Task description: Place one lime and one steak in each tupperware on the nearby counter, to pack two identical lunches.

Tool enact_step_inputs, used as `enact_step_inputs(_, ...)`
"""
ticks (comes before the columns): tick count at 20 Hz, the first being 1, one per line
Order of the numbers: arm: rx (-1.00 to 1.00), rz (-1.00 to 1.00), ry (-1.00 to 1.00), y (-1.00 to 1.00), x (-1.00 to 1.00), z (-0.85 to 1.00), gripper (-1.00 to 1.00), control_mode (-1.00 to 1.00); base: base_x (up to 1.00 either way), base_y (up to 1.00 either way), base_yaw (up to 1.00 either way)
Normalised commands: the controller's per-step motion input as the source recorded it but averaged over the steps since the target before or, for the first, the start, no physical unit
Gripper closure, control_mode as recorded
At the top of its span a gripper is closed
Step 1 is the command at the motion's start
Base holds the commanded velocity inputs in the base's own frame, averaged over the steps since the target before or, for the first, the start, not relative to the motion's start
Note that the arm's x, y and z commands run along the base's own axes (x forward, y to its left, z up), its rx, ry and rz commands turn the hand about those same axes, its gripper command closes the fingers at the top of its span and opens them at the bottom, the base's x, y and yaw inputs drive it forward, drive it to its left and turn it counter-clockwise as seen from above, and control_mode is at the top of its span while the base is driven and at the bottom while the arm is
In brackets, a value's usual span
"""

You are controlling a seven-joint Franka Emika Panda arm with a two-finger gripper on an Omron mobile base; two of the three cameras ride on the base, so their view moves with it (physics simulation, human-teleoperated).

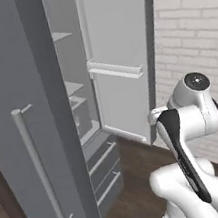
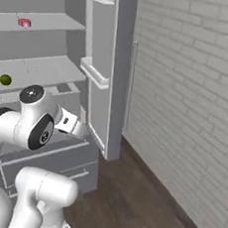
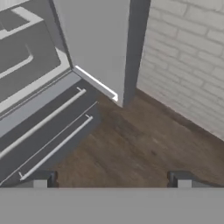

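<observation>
The open fridge holds a small green lime (image 2: pixel 5 79) on its middle shelf and a red-pink steak (image 2: pixel 24 23) on the shelf above. My gripper (image 3: pixel 111 180) is open, its two dark fingertips (image 3: pixel 41 179) wide apart with nothing between them. It points down at the wooden floor in front of the fridge's lower drawers, well below and in front of both shelves. The tupperware and the counter are out of view.
The fridge door (image 2: pixel 103 70) stands open to the right, with door racks (image 1: pixel 115 69) on its inner side. A pale brick wall (image 2: pixel 188 94) runs close behind it. Fridge drawers (image 3: pixel 39 118) sit low on the left, and a long bar handle (image 1: pixel 37 164) is on the near grey panel.
</observation>
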Motion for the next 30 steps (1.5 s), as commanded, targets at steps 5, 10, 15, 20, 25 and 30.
enact_step_inputs(5, 0.00, 0.00, 0.00, 0.00, 0.00, 0.00, -1.00, 1.00, 0.66, -0.35, 0.88)
enact_step_inputs(10, 0.00, 0.00, 0.00, 0.00, 0.00, 0.00, -1.00, 1.00, 0.62, -0.60, 0.72)
enact_step_inputs(15, 0.00, 0.00, 0.00, 0.00, 0.00, 0.00, -1.00, 1.00, 0.47, -0.47, 0.60)
enact_step_inputs(20, 0.00, 0.00, 0.00, 0.00, 0.00, 0.00, -1.00, 1.00, 0.65, -0.28, 0.40)
enact_step_inputs(25, 0.00, 0.00, 0.00, 0.00, 0.00, 0.00, -1.00, 1.00, 0.70, -0.12, 0.17)
enact_step_inputs(30, 0.00, 0.00, -0.02, -0.02, 0.10, 0.00, -1.00, -1.00, 0.52, -0.07, 0.03)
